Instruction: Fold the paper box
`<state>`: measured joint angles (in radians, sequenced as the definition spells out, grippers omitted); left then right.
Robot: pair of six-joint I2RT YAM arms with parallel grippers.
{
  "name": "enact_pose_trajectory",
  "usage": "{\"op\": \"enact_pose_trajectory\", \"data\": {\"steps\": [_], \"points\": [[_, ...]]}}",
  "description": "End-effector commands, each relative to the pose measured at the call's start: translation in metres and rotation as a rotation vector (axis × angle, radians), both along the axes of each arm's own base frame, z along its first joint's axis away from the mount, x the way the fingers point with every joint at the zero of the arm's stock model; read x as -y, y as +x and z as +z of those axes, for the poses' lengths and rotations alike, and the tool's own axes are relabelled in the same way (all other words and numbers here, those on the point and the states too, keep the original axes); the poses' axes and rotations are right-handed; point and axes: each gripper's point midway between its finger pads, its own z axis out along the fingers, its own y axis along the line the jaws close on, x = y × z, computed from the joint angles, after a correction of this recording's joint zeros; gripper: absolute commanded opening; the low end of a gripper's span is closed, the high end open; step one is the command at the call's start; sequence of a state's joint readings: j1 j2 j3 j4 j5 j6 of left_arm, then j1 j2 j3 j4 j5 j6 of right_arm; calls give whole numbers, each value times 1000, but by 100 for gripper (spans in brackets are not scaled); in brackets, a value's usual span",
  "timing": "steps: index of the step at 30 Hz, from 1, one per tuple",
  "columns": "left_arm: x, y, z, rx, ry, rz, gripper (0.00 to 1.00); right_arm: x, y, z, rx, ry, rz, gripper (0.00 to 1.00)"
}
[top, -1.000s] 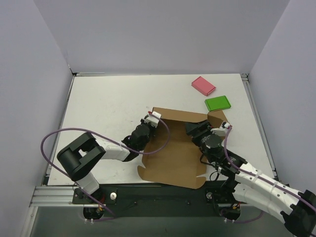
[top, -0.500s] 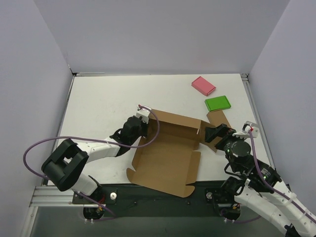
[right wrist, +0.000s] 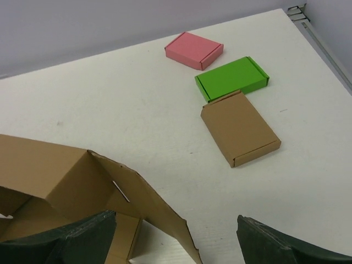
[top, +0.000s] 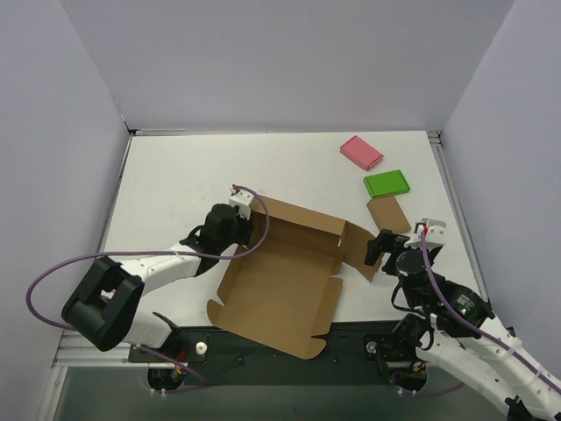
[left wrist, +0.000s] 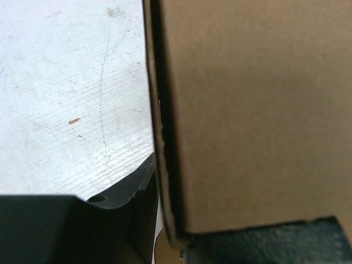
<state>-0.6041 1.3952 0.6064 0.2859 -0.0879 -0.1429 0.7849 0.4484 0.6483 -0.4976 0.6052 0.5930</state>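
**A:** Top view?
**B:** The left gripper (top: pixel 240 213) is clamped on the paper box (top: pixel 279 285) at its far-left wall. The box spreads to that hand's right, up to the right gripper (top: pixel 379 248).

**A:** Left wrist?
**B:** The cardboard wall is nipped between the fingers (left wrist: pixel 71 231), with the table (left wrist: pixel 66 82) to the left.

**A:** Right wrist?
**B:** The fingers (right wrist: pixel 82 242) are spread wide, holding nothing. A box flap (right wrist: pixel 148 203) is just ahead. Beyond it are the small brown box (right wrist: pixel 239 129), green box (right wrist: pixel 231 78) and pink box (right wrist: pixel 193 49).

White arms (top: pixel 158 263) with black joints (top: pixel 96 303), looping purple cables (top: pixel 29 298), dark pincers (top: pixel 379 249).
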Motion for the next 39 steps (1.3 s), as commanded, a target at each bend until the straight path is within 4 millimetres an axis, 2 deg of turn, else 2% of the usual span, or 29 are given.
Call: {"op": "enact_pose_trajectory", "data": {"steps": [1, 6, 9, 12, 13, 15, 16, 18, 19, 22, 28, 39], "points": [[-5, -10, -7, -56, -9, -23, 26, -8, 2, -21, -56, -83, 61, 94], [-7, -9, -6, -53, -19, -25, 26, -9, 5, -40, -88, -121, 61, 88], [-7, -8, -5, -41, -23, -35, 26, -19, 6, -42, -92, -122, 123, 79], [-7, -7, -3, -26, -19, -41, 26, -25, 8, -45, -94, -125, 154, 60], [-6, -7, -1, -17, -22, -43, 26, -25, 8, -46, -98, -128, 157, 47], [-3, -9, 0, -12, -34, -67, 26, -26, 7, -48, -103, -128, 162, 39], [-3, -8, 1, -4, -34, -63, 26, -26, 7, -49, -105, -128, 164, 30], [-6, -8, 0, -3, -33, -50, 26, -25, 7, -48, -100, -127, 163, 22], [-10, -5, 0, 2, -22, -22, 26, -24, 7, -48, -100, -132, 162, 15], [-24, 1, 2, 10, -11, 77, 26, -21, 7, -45, -94, -136, 152, 1], [-41, 8, 8, 30, 3, 197, 26, -13, 5, -35, -80, -133, 119, 0], [-50, 13, 15, 47, 39, 277, 26, -4, -1, -3, -62, -125, 102, 0]]}}
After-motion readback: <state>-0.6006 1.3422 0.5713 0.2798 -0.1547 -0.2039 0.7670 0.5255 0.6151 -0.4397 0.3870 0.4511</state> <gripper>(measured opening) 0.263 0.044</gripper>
